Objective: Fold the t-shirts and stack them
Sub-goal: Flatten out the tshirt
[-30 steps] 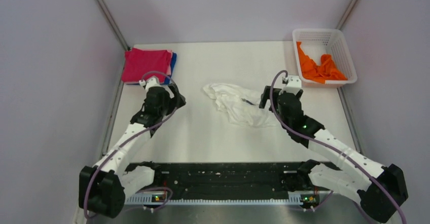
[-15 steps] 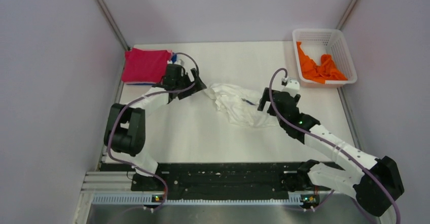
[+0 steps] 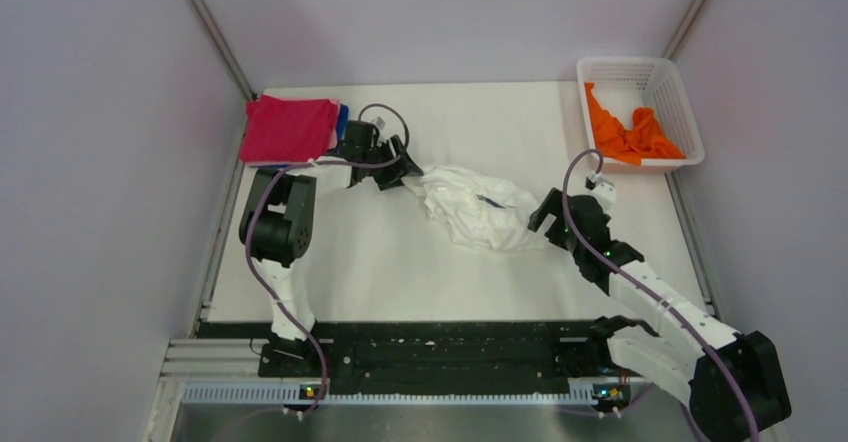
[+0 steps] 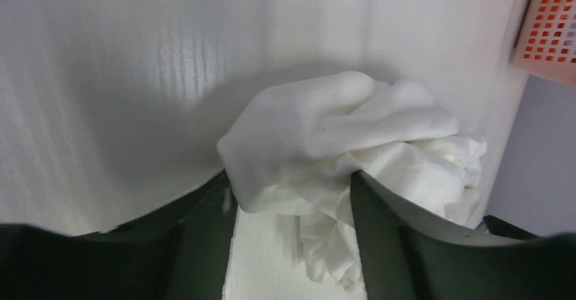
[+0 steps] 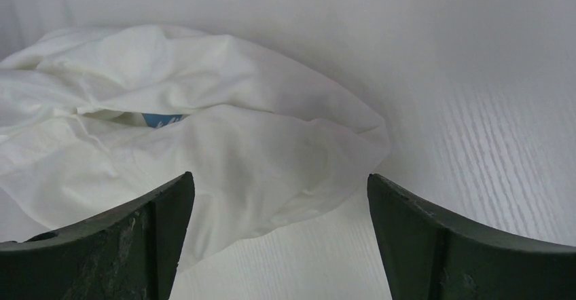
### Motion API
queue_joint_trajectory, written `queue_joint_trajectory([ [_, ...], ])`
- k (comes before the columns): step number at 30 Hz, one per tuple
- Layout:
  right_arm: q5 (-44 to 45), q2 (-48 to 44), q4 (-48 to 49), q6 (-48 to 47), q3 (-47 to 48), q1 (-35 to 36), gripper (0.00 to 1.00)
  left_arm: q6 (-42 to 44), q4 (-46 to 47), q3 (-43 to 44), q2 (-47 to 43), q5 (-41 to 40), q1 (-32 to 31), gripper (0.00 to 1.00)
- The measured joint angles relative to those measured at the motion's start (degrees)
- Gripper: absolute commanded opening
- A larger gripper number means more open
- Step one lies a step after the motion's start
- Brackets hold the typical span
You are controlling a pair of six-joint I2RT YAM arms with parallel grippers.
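The white t-shirt point(image 3: 480, 212) lies crumpled at mid-table, with a bit of blue print point(image 5: 162, 119) showing in a fold. My left gripper point(image 3: 400, 172) is at its left end; in the left wrist view point(image 4: 292, 191) the jaws stand apart with the shirt's edge point(image 4: 326, 144) bunched between them and table showing below. My right gripper point(image 3: 545, 217) is open at the shirt's right edge; in the right wrist view point(image 5: 278, 184) the cloth point(image 5: 204, 130) lies just ahead of the wide jaws. A folded magenta-red t-shirt point(image 3: 290, 129) lies on a blue one point(image 3: 342, 120) at the far left.
A white lattice basket point(image 3: 672, 90) at the far right corner holds a crumpled orange t-shirt point(image 3: 625, 134). Grey walls close in the table on the left, back and right. A black rail point(image 3: 440, 352) runs along the near edge.
My left arm swung rightward and slightly forward to the white shirt's left end. My right gripper moved nearer and rightward to the shirt's right edge. The shirt bunched up slightly.
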Motion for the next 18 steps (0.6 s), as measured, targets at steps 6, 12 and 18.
queue_joint_trajectory([
  [6, -3.39, 1.75, 3.72, 1.36, -0.74, -0.07, 0.87, -0.61, 2.19, 0.00, 0.76, 4.28, -0.24, 0.00],
  [12, -5.81, 9.16, 6.49, 2.01, -0.48, -0.07, 0.74, 0.02, 2.99, -3.50, -2.89, 3.48, -0.44, 0.00],
  [18, -7.43, 14.99, 10.29, 2.38, -0.09, -0.07, 0.48, 1.97, 3.39, -12.13, -17.16, 0.46, -0.52, 0.00],
])
